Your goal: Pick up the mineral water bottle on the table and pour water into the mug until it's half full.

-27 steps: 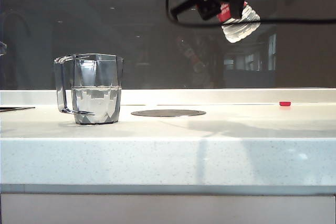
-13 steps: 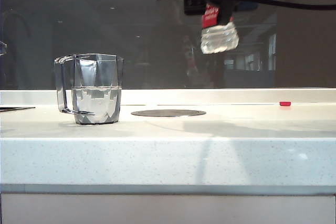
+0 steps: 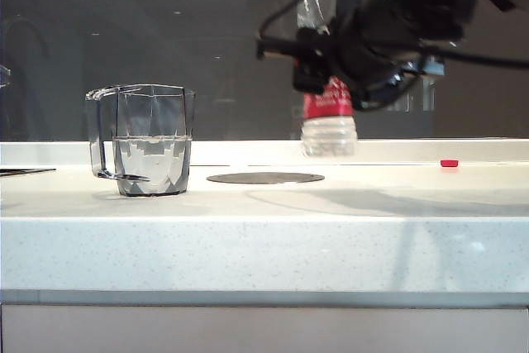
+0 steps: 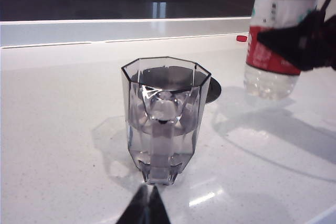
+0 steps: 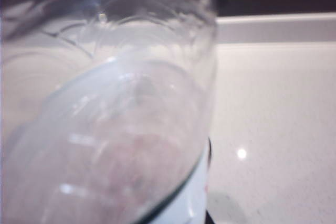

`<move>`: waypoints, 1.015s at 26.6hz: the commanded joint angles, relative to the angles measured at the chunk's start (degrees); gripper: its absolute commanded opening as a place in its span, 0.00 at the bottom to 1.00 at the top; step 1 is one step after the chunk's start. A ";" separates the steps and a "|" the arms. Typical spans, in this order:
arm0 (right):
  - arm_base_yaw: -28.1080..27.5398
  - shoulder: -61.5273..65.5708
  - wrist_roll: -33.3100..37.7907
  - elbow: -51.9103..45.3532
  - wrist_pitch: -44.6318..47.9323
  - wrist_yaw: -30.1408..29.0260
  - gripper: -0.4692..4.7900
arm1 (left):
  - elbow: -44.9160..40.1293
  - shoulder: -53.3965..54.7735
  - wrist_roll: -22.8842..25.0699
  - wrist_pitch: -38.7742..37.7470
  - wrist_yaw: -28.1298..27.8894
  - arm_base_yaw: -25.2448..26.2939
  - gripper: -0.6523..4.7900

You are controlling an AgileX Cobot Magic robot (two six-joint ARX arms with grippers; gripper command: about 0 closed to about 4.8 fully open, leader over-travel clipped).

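Right now the mineral water bottle [image 3: 329, 113] hangs upright in my right jaws, which are closed around its red-and-white label band, base clear of the tabletop [image 3: 264, 245] and well to the right of the mug [image 3: 145, 140]. My right gripper [image 3: 331, 59] sits at that band, and I judge it the best place: thin clear plastic will dent under a hard squeeze, the ribbed lower part is slick, and the labelled waist is stiffer. It looks light, with little water visible in the part I can see. Its neck is out of sight, so I cannot tell how much remains.

The mug is faceted glass, rigid and breakable, standing on the tabletop with water [image 4: 163, 129] up to roughly half its height. By my reckoning the pour is done.

My left gripper [image 4: 146, 211] hovers low just before the mug's handle, jaws pinched together on nothing.

A small red cap [image 3: 449, 163] lies far right.
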 commanded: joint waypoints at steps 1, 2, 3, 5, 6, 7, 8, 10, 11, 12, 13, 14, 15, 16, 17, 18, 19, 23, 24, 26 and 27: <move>-1.38 -0.02 0.44 -1.07 1.81 -2.67 0.42 | 0.15 0.02 0.09 0.61 0.24 0.09 0.11; -1.55 0.22 0.57 -1.11 1.81 -3.13 0.42 | 0.15 0.02 0.09 0.61 0.24 0.09 0.11; -1.66 0.57 0.61 -1.11 1.86 -3.65 0.43 | 0.15 0.02 0.09 0.61 0.24 0.09 0.11; -1.73 1.46 0.63 -1.11 2.43 -3.91 0.43 | 0.15 0.02 0.09 0.61 0.24 0.09 0.11; -1.73 1.97 0.63 -1.11 2.97 -3.89 0.44 | 0.15 0.02 0.09 0.61 0.24 0.09 0.11; -1.73 2.89 0.66 -1.11 3.72 -3.91 0.45 | 0.15 0.02 0.09 0.61 0.24 0.09 0.11; -1.73 3.41 0.70 -1.11 4.15 -3.91 0.46 | 0.15 0.02 0.09 0.61 0.24 0.09 0.11; -1.73 4.68 0.87 -1.11 5.51 -3.93 0.49 | 0.15 0.02 0.09 0.61 0.26 0.09 0.11; -1.73 5.03 0.87 -1.11 5.73 -4.39 0.49 | 0.15 0.02 0.09 0.61 0.24 0.09 0.11; -1.66 5.20 0.90 -1.11 5.64 -5.55 0.50 | 0.15 0.02 0.09 0.61 0.24 0.09 0.11; -1.49 5.20 0.87 -1.11 5.51 -6.23 0.53 | 0.15 0.02 0.09 0.61 0.24 0.09 0.11; -1.11 5.18 0.90 -1.11 5.49 -6.58 0.59 | 0.15 0.02 0.09 0.61 0.26 0.09 0.11; -0.76 5.18 0.87 -1.11 5.38 -6.93 0.60 | 0.15 0.02 0.09 0.61 0.24 0.09 0.11; -0.48 5.18 0.85 -1.11 5.22 -6.91 0.60 | 0.15 0.02 0.09 0.61 0.24 0.09 0.11; -0.39 5.18 0.98 -1.11 4.96 -8.61 0.60 | 0.15 0.02 0.09 0.61 0.24 0.09 0.11; -0.07 5.18 1.25 -1.14 4.76 -9.51 0.60 | 0.15 0.02 0.09 0.61 0.24 0.09 0.11; 0.37 5.18 1.25 -1.14 4.59 -9.51 0.61 | 0.15 0.02 0.09 0.61 0.24 0.09 0.11; 0.98 5.18 1.22 -1.14 3.48 -9.49 0.80 | 0.15 0.02 0.09 0.61 0.24 0.09 0.11; 0.98 5.18 1.25 -1.14 3.23 -9.49 0.82 | 0.15 0.02 0.07 0.61 0.24 0.09 0.11; 0.98 5.16 1.22 -1.14 2.67 -9.49 0.87 | 0.15 0.02 0.09 0.61 0.24 0.09 0.11; 0.98 5.16 1.25 -1.14 2.38 -9.49 0.89 | 0.15 0.02 0.09 0.61 0.24 0.09 0.11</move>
